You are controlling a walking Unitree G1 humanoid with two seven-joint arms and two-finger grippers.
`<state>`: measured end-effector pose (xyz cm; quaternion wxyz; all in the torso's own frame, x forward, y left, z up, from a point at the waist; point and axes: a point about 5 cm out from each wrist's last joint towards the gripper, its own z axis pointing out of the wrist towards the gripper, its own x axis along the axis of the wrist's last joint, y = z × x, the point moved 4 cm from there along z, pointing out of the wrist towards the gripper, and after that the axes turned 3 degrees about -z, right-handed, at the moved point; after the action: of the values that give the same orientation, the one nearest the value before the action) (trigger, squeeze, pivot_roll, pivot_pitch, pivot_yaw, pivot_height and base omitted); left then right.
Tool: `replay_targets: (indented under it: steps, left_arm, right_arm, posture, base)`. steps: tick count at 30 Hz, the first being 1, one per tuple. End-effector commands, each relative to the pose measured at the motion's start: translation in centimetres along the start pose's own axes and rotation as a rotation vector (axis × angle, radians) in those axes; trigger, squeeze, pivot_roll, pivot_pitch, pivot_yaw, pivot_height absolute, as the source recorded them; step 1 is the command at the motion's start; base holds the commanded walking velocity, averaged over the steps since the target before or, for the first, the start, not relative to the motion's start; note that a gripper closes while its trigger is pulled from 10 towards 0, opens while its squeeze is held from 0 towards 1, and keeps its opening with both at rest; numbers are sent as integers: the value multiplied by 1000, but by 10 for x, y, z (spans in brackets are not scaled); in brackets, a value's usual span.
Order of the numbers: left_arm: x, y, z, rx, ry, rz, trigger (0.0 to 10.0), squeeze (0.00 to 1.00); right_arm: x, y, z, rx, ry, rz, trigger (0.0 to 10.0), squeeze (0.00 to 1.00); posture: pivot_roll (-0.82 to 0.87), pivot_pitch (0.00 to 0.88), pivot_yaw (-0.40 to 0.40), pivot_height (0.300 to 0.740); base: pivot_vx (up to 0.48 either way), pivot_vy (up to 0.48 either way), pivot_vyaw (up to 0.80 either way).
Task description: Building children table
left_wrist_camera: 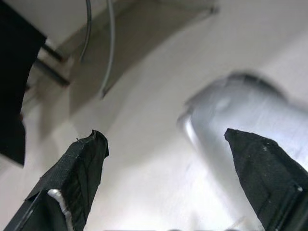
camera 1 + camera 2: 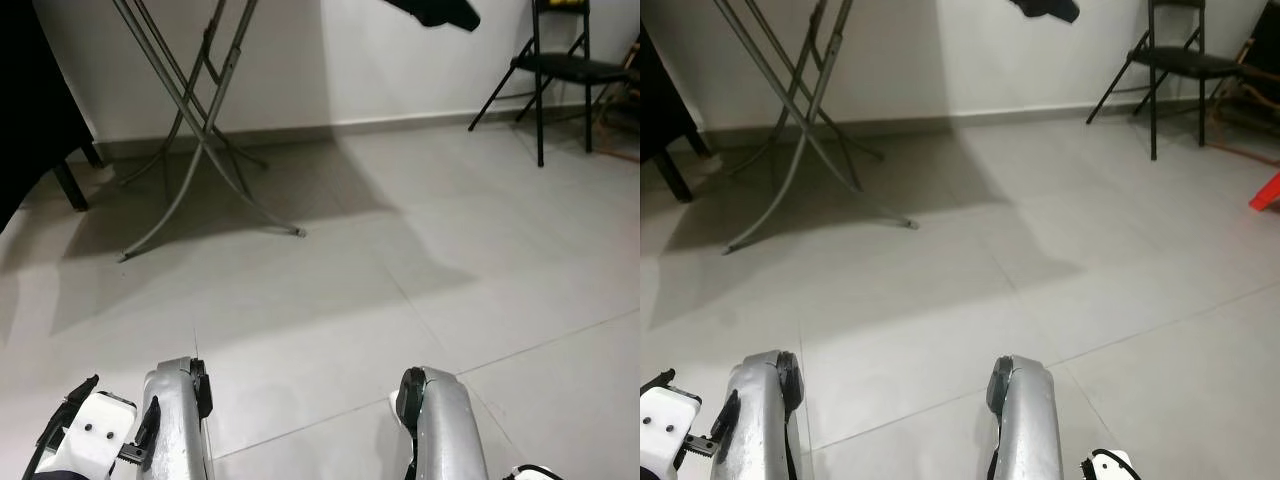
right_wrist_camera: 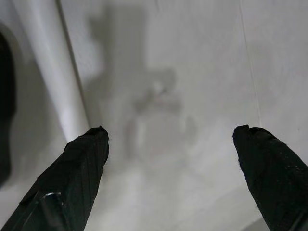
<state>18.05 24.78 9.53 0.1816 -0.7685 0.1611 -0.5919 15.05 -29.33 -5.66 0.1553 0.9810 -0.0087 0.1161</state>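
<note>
Left claw (image 1: pixel 163 183): black fingers spread wide, empty.
Right claw (image 3: pixel 171 178): wide open, empty, above the pale grey tiled floor (image 2: pixel 330 290).
Table parts: whereabouts and handling unknown.
At 11 o'clock: grey folding metal stand (image 2: pixel 195 120).
At 1 o'clock: black folding chair (image 2: pixel 560 70).

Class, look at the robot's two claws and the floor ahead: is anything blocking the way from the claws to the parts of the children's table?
No table parts can be made out. Both claws, left claw and right claw, are open and hold nothing. Ahead lies bare tiled floor, with a folding metal stand far left and a black chair far right.
</note>
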Motion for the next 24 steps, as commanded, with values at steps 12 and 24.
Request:
replay_targets:
  steps: [12,24]
  left_arm:
    - [-27,-13,-57,-47,-218,59,10000,0]
    - [-22,-19,-65,-55,-240,74,10000,0]
  right_arm:
    - [32,-4,8,17,185,-109,10000,0]
    - [30,-20,18,94,231,-147,10000,0]
  posture:
    - [36,343,-104,300]
    - [31,390,-101,300]
  base:
    - [0,0,0]
    - [0,0,0]
